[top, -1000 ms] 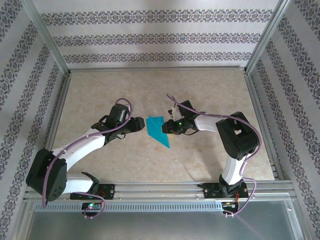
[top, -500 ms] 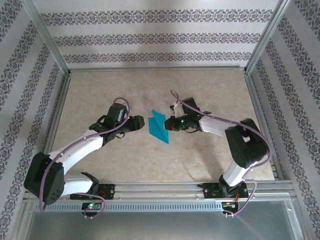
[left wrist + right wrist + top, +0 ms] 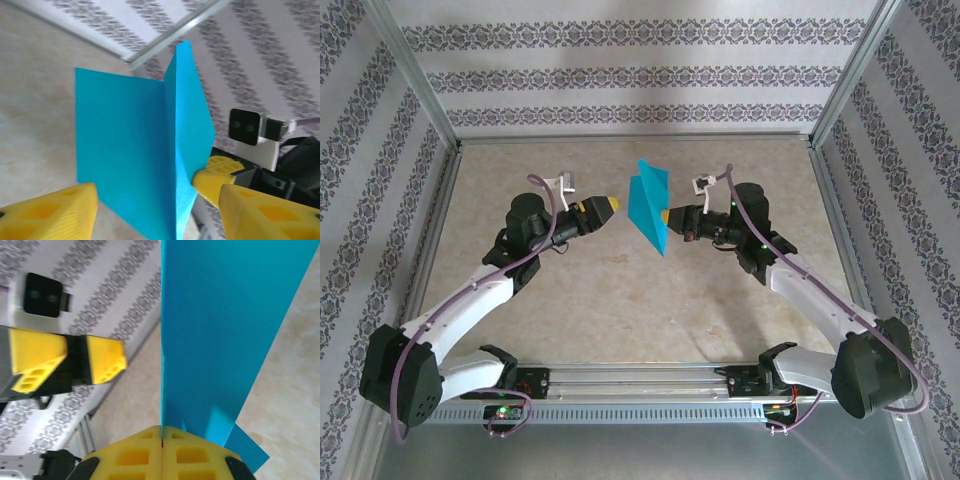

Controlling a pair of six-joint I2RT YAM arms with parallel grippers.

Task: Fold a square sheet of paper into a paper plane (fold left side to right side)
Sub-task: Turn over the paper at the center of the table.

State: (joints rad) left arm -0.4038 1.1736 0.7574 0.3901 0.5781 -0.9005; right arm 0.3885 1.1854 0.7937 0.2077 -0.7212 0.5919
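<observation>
The teal-blue sheet of paper (image 3: 648, 203) is folded into a narrow, pointed, creased shape and hangs upright in the air above the table. My right gripper (image 3: 670, 218) is shut on its lower right edge. In the right wrist view the yellow pads (image 3: 130, 455) of the right gripper (image 3: 162, 432) meet on the paper (image 3: 225, 330). My left gripper (image 3: 610, 205) stands open just left of the paper, not touching it. In the left wrist view the paper (image 3: 125, 160) shows a vertical crease between the wide-apart fingers (image 3: 50, 215) of the left gripper (image 3: 160, 220).
The beige table (image 3: 520, 170) is walled by patterned panels and an aluminium frame (image 3: 420, 80). A metal rail (image 3: 640, 378) runs along the near edge between the arm bases.
My right gripper has shut on the paper and lifted it off the table, up and toward the far wall. My left arm rose too, and its jaws opened wider.
</observation>
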